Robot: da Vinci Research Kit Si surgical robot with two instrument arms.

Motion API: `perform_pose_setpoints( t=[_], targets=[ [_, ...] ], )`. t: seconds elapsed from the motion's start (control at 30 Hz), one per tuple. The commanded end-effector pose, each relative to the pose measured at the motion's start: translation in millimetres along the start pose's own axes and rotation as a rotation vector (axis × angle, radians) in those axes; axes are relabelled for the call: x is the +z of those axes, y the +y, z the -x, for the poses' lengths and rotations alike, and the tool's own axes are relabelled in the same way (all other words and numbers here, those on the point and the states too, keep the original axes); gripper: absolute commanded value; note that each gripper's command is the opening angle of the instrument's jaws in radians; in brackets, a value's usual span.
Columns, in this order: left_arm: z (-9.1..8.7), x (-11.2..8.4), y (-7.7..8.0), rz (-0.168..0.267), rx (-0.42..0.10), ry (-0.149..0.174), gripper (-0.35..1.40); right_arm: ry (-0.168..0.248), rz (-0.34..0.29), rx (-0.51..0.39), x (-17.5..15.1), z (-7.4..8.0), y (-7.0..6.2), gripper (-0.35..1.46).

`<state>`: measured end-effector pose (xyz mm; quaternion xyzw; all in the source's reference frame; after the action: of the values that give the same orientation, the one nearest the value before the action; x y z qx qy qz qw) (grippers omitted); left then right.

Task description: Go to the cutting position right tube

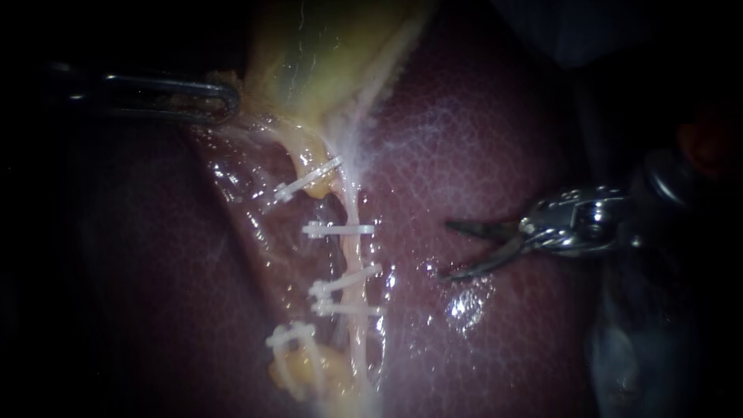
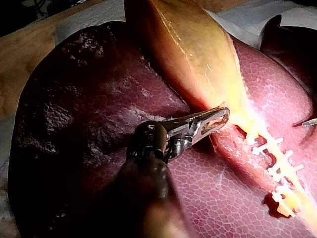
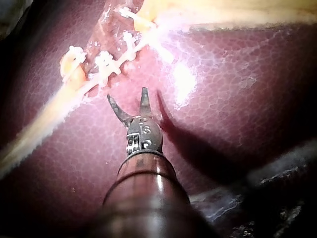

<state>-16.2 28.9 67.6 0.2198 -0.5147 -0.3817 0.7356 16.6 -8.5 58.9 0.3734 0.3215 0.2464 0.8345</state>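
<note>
Endoscope view shows my right instrument (image 1: pixel 445 249) with its two curved, blade-like jaws spread wide, a clear gap between them and nothing in it. They sit over the liver (image 1: pixel 480 131), pointed toward the right tube (image 1: pixel 354 259) but apart from it, with bare liver surface between. In the right wrist view the open jaws likewise aim at the clipped stretch and stop short of it. The right tube runs as a pale strand down the middle of the endoscope view, crossed by white clips (image 1: pixel 338 229): one higher up and a close pair lower down, with a free stretch between them that looks to me like the place to cut. Farther out, my left instrument (image 1: pixel 220 101) has its jaws closed on the yellowish edge of the gallbladder (image 1: pixel 309 54), holding it away so the tubes lie stretched. As I judge it, the approach is only partly made: the blades are open and facing the right way. What is left is to carry them across so the tube sits between them on that free stretch, clear of the clips.
</note>
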Motion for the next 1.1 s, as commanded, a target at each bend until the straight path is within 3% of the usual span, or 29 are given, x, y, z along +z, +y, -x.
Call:
perform_pose_setpoints(
  t=[0.03,0.83,1.1],
  targets=[
    [0.0,0.0,0.0,0.0,0.0,0.0,-0.35,0.004,-0.008,0.011,0.3,0.0,0.1,1.34],
    [-0.1,0.3,-0.1,-0.001,0.001,0.0,-0.35,-0.008,-0.177,0.265,7.6,-0.3,2.0,1.27],
    [-0.1,0.3,-0.1,-0.001,0.001,0.0,-0.35,0.045,-0.303,0.292,8.9,-1.2,2.6,1.27]
  ],
)
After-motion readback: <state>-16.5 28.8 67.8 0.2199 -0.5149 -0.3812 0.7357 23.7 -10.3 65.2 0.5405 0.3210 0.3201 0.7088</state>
